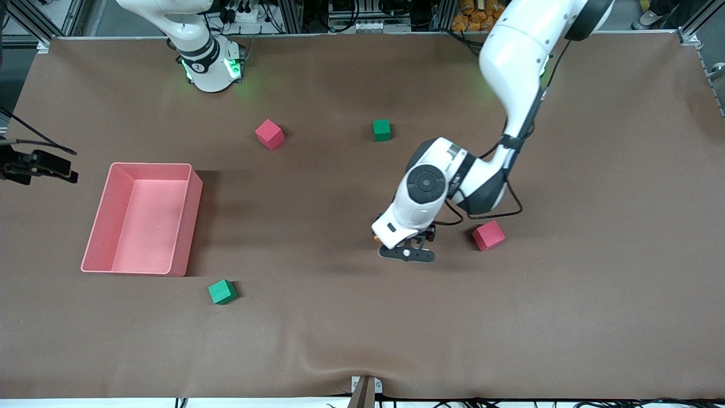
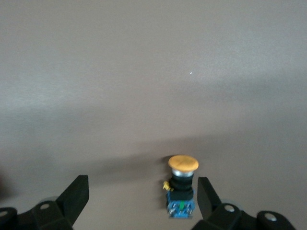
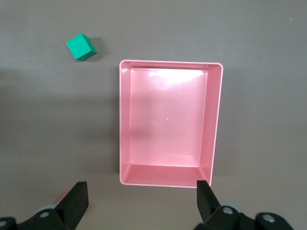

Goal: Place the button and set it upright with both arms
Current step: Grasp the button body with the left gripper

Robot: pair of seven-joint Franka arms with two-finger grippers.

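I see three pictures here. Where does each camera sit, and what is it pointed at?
Front view: high across the table, facing both arms' bases; the left arm reaches down mid-table.
Left wrist view: on the left arm, looking down at the button lying between the open left gripper fingers.
Right wrist view: on the right arm, above the pink bin; the open right gripper shows.
Shared: front and right wrist views both show the bin and a green cube.

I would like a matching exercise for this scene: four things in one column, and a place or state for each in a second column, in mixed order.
Things:
1. button
2. pink bin
3. left gripper
4. right gripper

Places or states:
A. open over the bin
B. lying on its side
C. open around the button
D. empty

Pairs: 1-B, 2-D, 3-C, 4-A
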